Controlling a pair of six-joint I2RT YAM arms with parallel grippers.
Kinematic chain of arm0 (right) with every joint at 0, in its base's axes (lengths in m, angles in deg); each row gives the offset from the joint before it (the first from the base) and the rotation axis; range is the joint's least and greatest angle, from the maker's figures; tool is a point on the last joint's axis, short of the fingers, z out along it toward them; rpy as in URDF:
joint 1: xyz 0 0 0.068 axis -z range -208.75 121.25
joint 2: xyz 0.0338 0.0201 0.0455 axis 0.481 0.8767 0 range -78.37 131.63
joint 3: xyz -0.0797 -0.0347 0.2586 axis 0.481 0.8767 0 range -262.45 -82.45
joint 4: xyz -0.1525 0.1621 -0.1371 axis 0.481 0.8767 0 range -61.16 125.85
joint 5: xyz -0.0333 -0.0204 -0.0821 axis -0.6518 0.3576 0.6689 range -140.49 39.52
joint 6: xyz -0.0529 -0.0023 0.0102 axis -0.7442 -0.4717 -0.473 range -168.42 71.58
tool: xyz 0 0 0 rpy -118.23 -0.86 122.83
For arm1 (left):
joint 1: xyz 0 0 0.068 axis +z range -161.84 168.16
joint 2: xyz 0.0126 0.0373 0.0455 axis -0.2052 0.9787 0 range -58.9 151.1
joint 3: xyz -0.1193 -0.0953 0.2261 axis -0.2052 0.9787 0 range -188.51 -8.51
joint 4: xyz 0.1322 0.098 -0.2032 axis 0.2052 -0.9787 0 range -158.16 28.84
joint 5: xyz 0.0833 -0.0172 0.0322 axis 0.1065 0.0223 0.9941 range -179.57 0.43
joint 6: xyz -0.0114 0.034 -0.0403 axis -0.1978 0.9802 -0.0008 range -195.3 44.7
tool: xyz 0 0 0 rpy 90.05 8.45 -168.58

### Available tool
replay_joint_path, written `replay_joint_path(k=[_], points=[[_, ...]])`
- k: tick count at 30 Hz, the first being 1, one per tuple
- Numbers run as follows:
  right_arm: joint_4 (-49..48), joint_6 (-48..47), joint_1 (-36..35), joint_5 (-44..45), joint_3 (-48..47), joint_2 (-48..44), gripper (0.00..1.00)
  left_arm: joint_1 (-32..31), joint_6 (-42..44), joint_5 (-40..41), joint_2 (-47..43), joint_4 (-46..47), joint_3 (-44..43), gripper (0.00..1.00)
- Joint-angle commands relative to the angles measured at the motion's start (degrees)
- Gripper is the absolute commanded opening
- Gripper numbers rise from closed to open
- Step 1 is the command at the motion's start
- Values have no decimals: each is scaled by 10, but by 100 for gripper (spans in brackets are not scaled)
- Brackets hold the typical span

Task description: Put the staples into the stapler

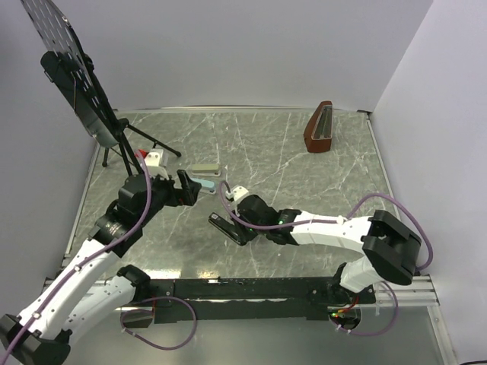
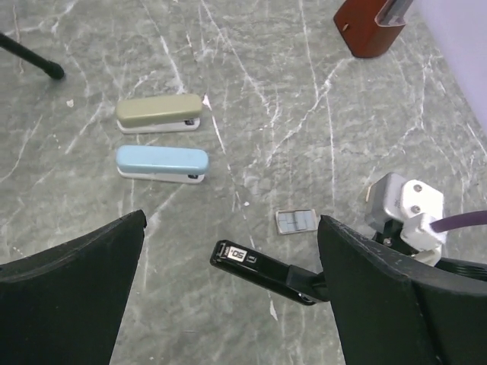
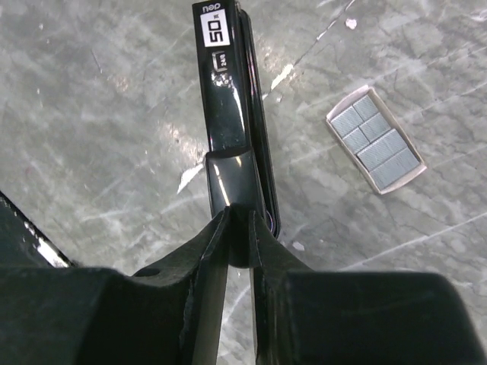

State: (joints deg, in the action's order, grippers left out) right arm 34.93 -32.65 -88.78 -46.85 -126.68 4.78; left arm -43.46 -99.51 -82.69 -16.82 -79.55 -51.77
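The slim black stapler (image 3: 224, 99) lies closed, its white "50" label at the far tip. My right gripper (image 3: 242, 220) is shut on its rear end; it also shows in the top view (image 1: 245, 226) with the stapler (image 1: 223, 225) pointing left. The small open box (image 3: 374, 141) with grey staple strips sits on the table to the right of the stapler. My left gripper (image 2: 232, 220) is open and empty, above the stapler's tip (image 2: 262, 270) with the box (image 2: 295, 221) beyond; in the top view it (image 1: 192, 186) hovers left of the right gripper.
A grey-green stapler (image 2: 158, 112) and a light blue stapler (image 2: 161, 163) lie side by side behind the left gripper. A brown metronome (image 1: 318, 128) stands at the back right. A black stand on tripod legs (image 1: 114, 137) is at the back left.
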Motion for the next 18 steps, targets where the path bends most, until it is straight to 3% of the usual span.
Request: replay_joint_path(k=[1,6,9,13,18], points=[[129,36,-9,-8,9,75,22,54,15,-59,-15,28,22,99],[159,37,-14,-5,-25,51,25,67,15,-63,-43,41,35,99],[207,23,-14,27,-95,29,35,74,20,-64,-51,42,35,99],[266,-3,-14,49,-189,30,58,79,21,-63,-62,44,38,100],[293,-15,-14,49,-248,62,74,81,25,-61,-74,42,38,100]])
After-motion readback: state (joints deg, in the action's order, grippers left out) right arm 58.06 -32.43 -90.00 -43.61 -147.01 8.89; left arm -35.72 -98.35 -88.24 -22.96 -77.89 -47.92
